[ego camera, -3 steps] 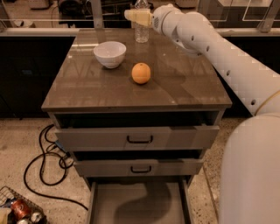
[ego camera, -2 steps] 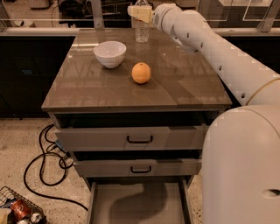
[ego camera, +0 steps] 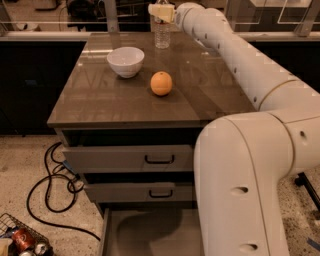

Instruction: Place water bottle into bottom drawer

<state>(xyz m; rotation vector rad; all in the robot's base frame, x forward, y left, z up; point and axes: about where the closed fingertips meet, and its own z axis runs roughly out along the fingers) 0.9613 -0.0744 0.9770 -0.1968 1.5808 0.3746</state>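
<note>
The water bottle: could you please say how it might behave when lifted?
Tall and narrow, the water bottle probably tips easily if nudged. Its clear plastic likely flexes under a squeeze. The end effector sits at its top, so held there it may swing.

On the tabletop (ego camera: 100, 102): bowl (ego camera: 125, 61) at left, orange (ego camera: 161, 83) right of it and nearer, bottle (ego camera: 162, 35) at far edge behind both. Tool (ego camera: 161, 11) at bottle's top. Bottom drawer (ego camera: 145, 232) open below two upper drawers (ego camera: 127, 159).

No writing can be read anywhere; the tool (ego camera: 161, 11) sits at the top of the water bottle (ego camera: 161, 36).
</note>
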